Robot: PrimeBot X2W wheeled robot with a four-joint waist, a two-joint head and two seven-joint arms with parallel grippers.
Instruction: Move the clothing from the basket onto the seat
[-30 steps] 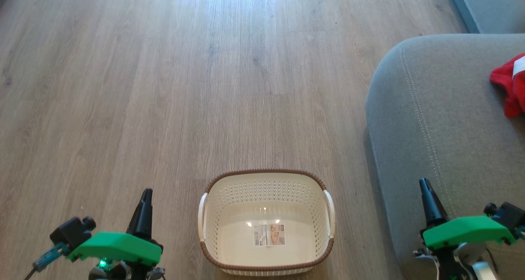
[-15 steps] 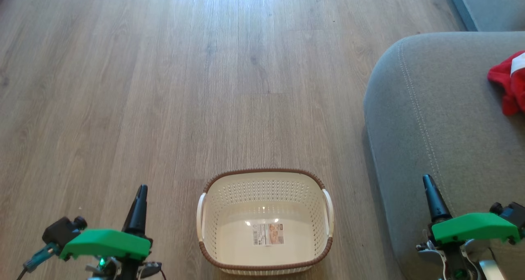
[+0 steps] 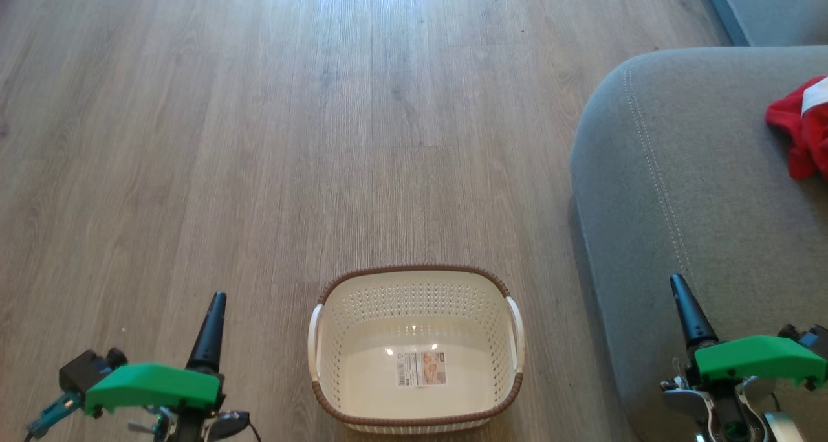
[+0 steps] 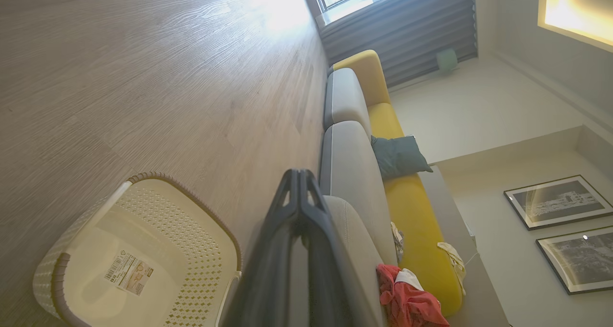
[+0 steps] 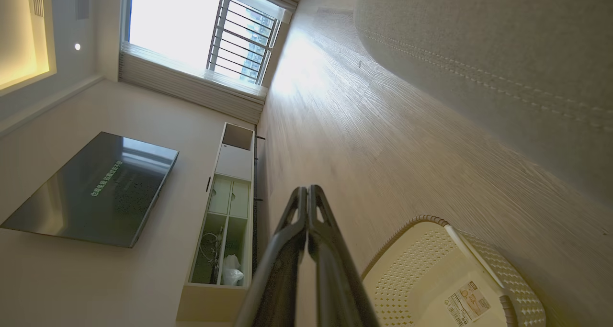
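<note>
The cream basket [image 3: 416, 416] with a brown rim stands on the wood floor at the bottom centre of the head view, holding nothing but a label on its bottom; it also shows as the basket [image 4: 206, 231] and the basket [image 5: 416, 274] in the wrist views. Red clothing [image 3: 799, 131] with white trim lies on the grey seat [image 3: 686, 189] at the right edge, also seen as clothing [image 4: 407, 303]. My left gripper [image 3: 217, 298] is shut and holds nothing, left of the basket. My right gripper [image 3: 676, 280] is shut and holds nothing, over the seat's front corner.
Wood floor [image 3: 259, 138] stretches ahead and to the left. In the left wrist view the sofa runs on with grey cushions [image 4: 349, 164], yellow backs [image 4: 412, 207] and a dark teal pillow [image 4: 397, 155]. A wall-mounted TV [image 5: 91, 188] and a shelf unit [image 5: 225, 212] stand across the room.
The camera has shifted slightly, with the seat and clothing sitting a little higher. Both grippers have kept about the same height in the head view, the left one drifting left. Both stay shut.
</note>
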